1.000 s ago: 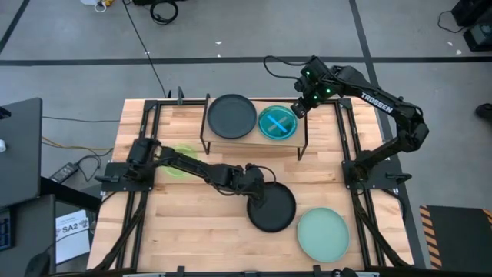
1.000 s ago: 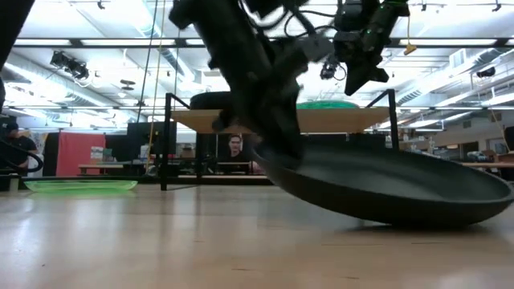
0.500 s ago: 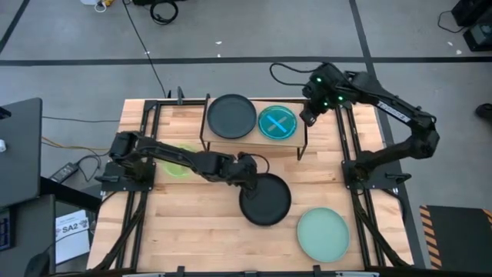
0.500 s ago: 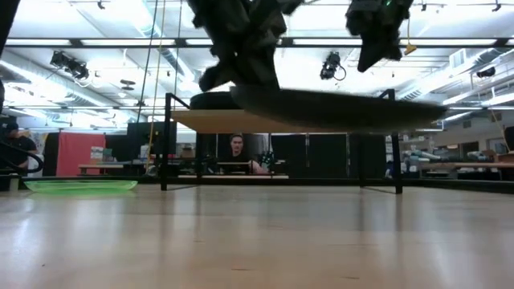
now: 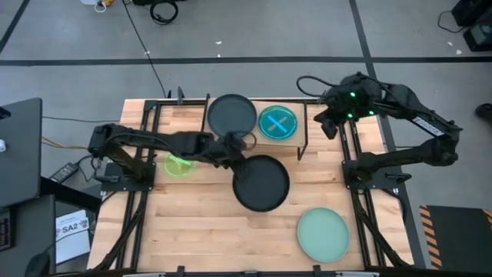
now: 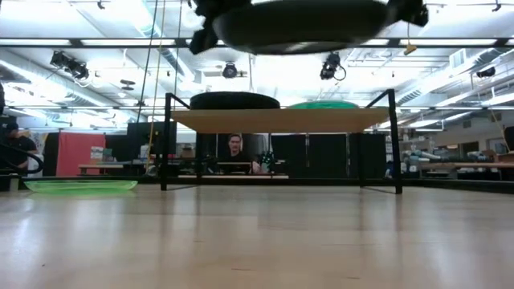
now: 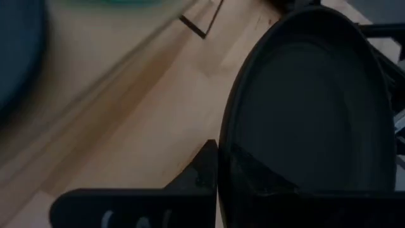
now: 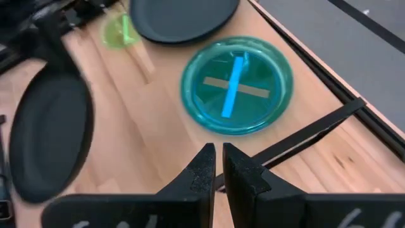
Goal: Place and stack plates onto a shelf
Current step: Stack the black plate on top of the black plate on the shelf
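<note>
My left gripper (image 5: 235, 151) is shut on a large black plate (image 5: 261, 183), which hangs in the air in front of the shelf (image 5: 301, 110) and shows at the top of the low view as the black plate (image 6: 305, 24). On the shelf (image 6: 281, 120) lie another black plate (image 5: 232, 115) and a blue translucent plate (image 5: 277, 123). My right gripper (image 5: 328, 125) hangs shut and empty just past the shelf's right end, above the table. A lime green plate (image 5: 179, 164) and a pale mint plate (image 5: 323, 235) lie flat on the table. My left gripper holds the black plate by its rim (image 7: 229, 155), at the edge nearest the shelf. One finger (image 7: 205, 166) shows outside the rim; the other is lost against the dark plate. The fingers slant down from the table's far left. The plate hangs clear of the table, about level.
The shelf's thin black legs (image 6: 166, 140) stand between the near table and the far edge. Black rails (image 5: 354, 146) run along both table sides. Bare wood lies between the mint plate and the left rail. A person (image 6: 234, 152) sits in the room beyond the table.
My left gripper has risen and drawn toward the shelf with the black plate. The plate stood tilted with its near edge on the table; now it hangs level, well above the shelf top. My right gripper, shut, has pulled away from the blue plate toward the table's right edge.
</note>
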`<state>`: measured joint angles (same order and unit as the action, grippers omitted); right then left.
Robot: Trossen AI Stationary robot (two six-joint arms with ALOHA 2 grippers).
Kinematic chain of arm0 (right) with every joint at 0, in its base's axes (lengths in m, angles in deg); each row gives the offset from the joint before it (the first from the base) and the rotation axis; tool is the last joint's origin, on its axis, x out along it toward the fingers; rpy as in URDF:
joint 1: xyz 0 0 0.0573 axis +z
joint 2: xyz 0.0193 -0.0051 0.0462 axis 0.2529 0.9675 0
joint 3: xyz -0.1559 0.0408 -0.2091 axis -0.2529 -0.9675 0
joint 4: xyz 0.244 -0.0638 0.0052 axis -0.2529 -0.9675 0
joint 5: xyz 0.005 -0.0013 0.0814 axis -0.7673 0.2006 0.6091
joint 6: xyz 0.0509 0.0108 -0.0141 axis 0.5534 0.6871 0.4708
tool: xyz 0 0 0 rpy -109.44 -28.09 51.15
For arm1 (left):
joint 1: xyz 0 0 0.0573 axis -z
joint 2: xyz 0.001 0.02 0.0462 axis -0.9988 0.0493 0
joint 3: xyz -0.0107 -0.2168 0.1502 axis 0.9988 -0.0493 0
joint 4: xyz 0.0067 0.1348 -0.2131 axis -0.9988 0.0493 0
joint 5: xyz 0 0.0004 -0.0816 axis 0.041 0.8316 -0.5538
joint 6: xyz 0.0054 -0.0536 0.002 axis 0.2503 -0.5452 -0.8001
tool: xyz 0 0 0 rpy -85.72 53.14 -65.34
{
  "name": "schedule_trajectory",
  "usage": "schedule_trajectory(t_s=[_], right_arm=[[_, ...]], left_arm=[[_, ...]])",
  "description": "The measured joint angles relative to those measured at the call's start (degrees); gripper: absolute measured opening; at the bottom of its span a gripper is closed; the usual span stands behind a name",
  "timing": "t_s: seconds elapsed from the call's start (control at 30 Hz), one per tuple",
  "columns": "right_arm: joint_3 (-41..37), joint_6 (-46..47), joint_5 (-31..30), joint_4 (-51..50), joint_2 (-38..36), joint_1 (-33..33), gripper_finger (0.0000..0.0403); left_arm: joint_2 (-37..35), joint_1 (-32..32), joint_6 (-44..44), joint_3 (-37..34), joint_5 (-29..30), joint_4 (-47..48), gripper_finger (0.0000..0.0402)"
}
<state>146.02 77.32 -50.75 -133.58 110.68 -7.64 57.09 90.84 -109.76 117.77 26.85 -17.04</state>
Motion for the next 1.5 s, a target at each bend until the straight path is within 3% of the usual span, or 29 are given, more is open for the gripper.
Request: schedule_trajectory(t_s=[0.23,0.5,0.93,1.13,1.5], right_arm=[[0.04,5.71,-6.13,-0.6,-3.03,9.43,0.0037],[0.04,10.43,-11.95,-0.41,-1.08,20.84,0.0037],[-2.59,11.81,-13.63,1.26,6.47,33.76,0.0037],[-6.57,11.83,-11.76,3.65,8.46,36.2,0.0037],[-8.86,11.81,-11.53,5.14,10.64,38.42,0.0037]], left_arm=[[-6.19,-6.69,4.13,0.0,-1.16,3.1,0.0017],[-10.97,-17.83,8.86,0.04,-2.09,4.19,0.0016],[-10.95,-36.0,13.32,0.04,-8.02,6.89,0.0016],[-10.87,-39.81,13.35,0.04,-9.54,8.37,0.0016],[-7.22,-39.44,13.3,0.02,-9.79,11.45,0.0022]])
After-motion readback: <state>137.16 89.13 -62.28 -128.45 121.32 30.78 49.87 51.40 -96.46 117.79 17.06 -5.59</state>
